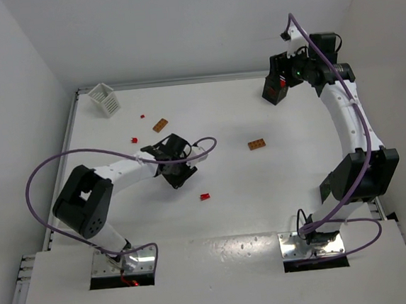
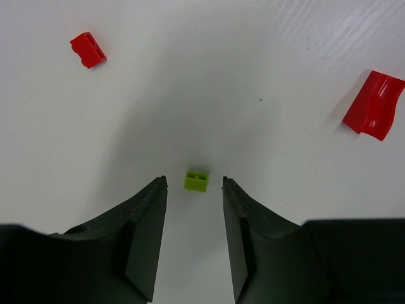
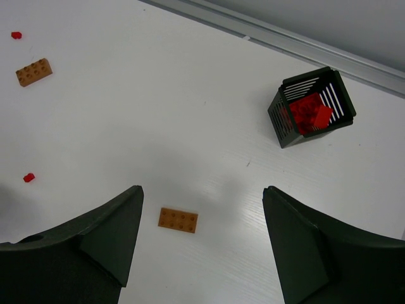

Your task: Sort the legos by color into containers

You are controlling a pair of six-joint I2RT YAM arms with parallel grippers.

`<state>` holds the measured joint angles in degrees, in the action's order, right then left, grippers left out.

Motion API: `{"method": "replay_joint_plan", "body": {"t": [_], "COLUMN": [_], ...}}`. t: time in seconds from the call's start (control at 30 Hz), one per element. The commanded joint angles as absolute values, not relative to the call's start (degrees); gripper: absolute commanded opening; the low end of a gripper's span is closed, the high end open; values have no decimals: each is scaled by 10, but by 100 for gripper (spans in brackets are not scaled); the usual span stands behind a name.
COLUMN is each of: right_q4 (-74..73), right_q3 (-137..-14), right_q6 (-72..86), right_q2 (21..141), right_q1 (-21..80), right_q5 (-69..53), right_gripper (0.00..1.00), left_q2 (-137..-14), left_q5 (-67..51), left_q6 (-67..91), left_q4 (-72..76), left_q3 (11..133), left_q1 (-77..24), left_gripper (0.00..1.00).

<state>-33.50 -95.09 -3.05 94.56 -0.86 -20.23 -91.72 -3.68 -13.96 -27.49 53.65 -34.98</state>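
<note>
A tiny yellow-green lego (image 2: 197, 181) lies on the white table just ahead of my left gripper (image 2: 193, 180), level with the fingertips and touching neither. That gripper (image 1: 180, 175) is open, low over the table's middle left. A red lego brick (image 2: 88, 49) and a curved red piece (image 2: 373, 104) lie further out. My right gripper (image 3: 203, 190) hangs open and empty high over the back right. Below it lie an orange-brown plate (image 3: 178, 220) and a black basket (image 3: 281, 120) holding red legos (image 3: 310, 111). A white basket (image 1: 104, 99) stands at the back left.
A second orange-brown plate (image 1: 161, 125) and small red pieces (image 1: 134, 139) (image 1: 142, 117) lie left of centre, another red piece (image 1: 205, 196) near the middle. A metal rail (image 3: 304, 44) runs along the table's far edge, with walls behind and to the left.
</note>
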Motion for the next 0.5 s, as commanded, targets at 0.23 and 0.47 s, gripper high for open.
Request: {"method": "replay_joint_plan", "body": {"t": [0.23, 0.47], "right_q4": [-318, -318], "right_q3": [-958, -958], "right_q6": [-37, -37], "right_q2": [933, 933], "right_q1": [-5, -5], "right_q5": [-216, -216], "right_gripper": [77, 77], "left_q2": [-950, -967], "left_q5": [-70, -83], "left_q6": [-181, -198], "left_q4": [-273, -279], "left_q3": [529, 534], "left_q1": [-327, -305], "left_gripper": [48, 49]}}
